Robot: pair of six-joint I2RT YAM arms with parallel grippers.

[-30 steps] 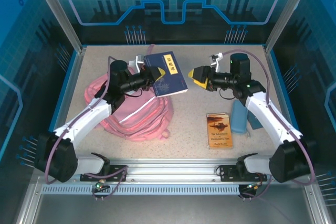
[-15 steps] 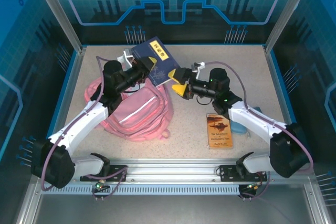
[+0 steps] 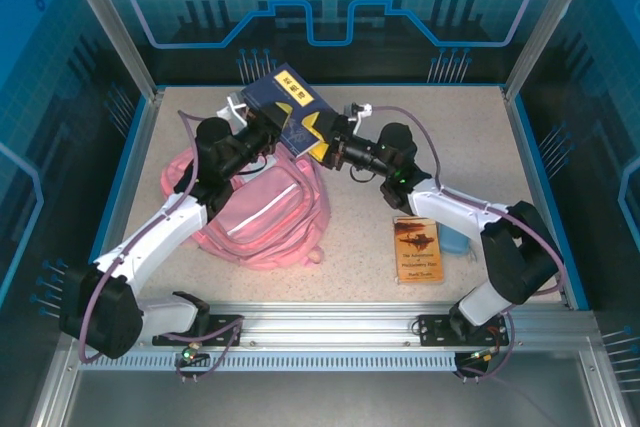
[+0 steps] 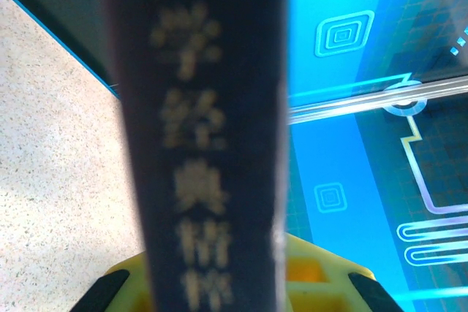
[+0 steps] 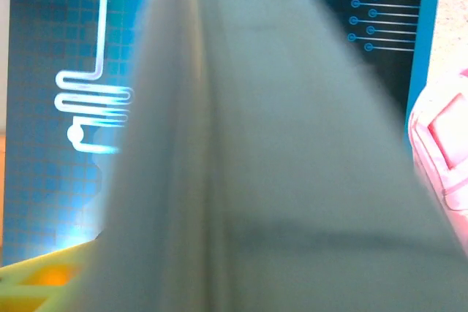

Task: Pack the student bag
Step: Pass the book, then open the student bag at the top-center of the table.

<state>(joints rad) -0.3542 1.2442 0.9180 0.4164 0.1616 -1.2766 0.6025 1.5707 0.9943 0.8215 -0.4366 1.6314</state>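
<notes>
The student bag, a soft pink backpack, lies flat on the table's left half; its pink edge also shows in the right wrist view. My left gripper is shut on a dark blue book with yellow lettering, held tilted in the air above the bag's far end. In the left wrist view the book's spine stands between the yellow fingers. My right gripper has reached the book's right edge. The book's page edge sits blurred between its jaws beside one yellow finger, hiding how wide they stand.
An orange-brown book lies flat right of centre, with a blue object beside it under the right forearm. The blue rim bounds the speckled table. Both arms meet at the dark blue book.
My right arm has swung left from the right side to the book's edge. My left gripper has lifted and turned the book toward the back.
</notes>
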